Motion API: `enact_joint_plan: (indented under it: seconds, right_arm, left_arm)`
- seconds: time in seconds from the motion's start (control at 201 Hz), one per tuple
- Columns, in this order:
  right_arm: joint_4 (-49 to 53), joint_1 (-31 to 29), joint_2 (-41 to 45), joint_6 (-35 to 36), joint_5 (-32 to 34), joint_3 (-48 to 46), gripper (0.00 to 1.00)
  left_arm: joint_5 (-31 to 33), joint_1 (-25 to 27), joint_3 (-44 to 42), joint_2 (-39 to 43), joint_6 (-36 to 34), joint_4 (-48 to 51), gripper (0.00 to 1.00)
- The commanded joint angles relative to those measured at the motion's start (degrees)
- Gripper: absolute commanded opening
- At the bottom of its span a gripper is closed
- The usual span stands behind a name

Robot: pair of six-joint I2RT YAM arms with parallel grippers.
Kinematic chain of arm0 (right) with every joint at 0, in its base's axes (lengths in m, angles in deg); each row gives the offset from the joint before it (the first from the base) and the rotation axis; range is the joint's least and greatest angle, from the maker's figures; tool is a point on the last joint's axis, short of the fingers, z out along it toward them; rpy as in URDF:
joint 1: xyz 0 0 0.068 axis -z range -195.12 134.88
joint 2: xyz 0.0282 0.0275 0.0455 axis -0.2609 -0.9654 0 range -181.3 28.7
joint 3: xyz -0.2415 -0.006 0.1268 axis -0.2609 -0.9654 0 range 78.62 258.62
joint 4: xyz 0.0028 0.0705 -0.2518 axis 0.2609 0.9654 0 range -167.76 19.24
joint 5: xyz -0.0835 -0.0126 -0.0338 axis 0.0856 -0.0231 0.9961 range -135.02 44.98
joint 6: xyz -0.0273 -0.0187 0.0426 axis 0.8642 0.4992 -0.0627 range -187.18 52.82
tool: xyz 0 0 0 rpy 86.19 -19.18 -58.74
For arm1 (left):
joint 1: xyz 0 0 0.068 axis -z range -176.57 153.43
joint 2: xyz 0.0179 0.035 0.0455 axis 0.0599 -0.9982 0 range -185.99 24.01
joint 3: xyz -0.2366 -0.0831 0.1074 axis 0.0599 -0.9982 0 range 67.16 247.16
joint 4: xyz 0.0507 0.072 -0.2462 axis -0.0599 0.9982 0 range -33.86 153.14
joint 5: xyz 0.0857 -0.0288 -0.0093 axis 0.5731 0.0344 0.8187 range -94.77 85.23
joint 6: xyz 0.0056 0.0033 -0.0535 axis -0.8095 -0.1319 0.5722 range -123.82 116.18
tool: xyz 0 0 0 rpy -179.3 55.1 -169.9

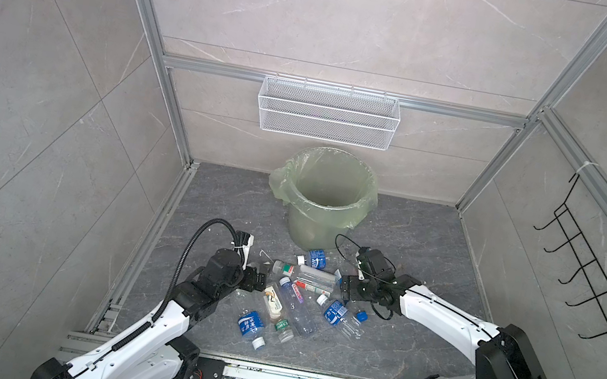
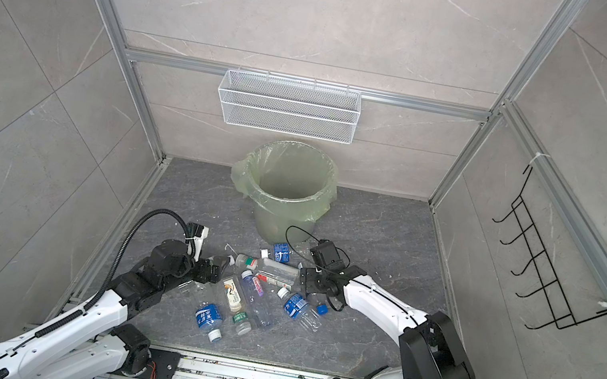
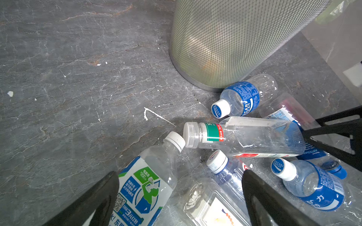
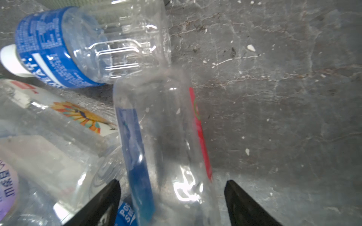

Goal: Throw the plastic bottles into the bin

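1. Bin (image 1: 310, 227), pale green, with the bag folded over its rim. It stands upright beyond both claws, nearer the right one.
2. Wire basket (image 1: 328, 112), white mesh. It hangs on the back wall above the bin, far beyond either claw.
3. Left claw (image 3: 180, 174). Fingers are spread wide and pinch nothing; it sits low at the edge of the heap.
4. Right claw (image 4: 172, 181). Fingers are apart and straddle one bottle, with a gap on one side.
5. Plastic bottles (image 1: 295, 296), about a dozen. They lie in a heap on the dark floor between the two claws.
6. Clear bottle with blue and red strips (image 4: 162, 127). It lies lengthwise between the right claw's fingers.
7. Blue-green-white labelled bottle (image 3: 145, 187). It lies between the left claw's fingers, close against one of them.
8. Blue-labelled bottle (image 1: 317, 258). It lies just ahead of the right claw, at the foot of the bin.
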Motion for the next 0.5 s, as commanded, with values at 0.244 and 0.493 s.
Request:
enact_joint_plan:
  seconds: [0.244, 0.493]
  right_arm:
    - [4.56, -0.37, -2.50, 0.37, 5.98, 2.89, 0.84]
    - [5.71, -0.29, -3.88, -0.47, 8.87, 3.58, 0.84]
  left_arm:
    - [-2.13, -0.15, -2.43, -1.12, -3.08, -6.36, 1.00]
    - [-3.43, -0.16, -3.77, -0.74, -3.03, -8.09, 1.00]
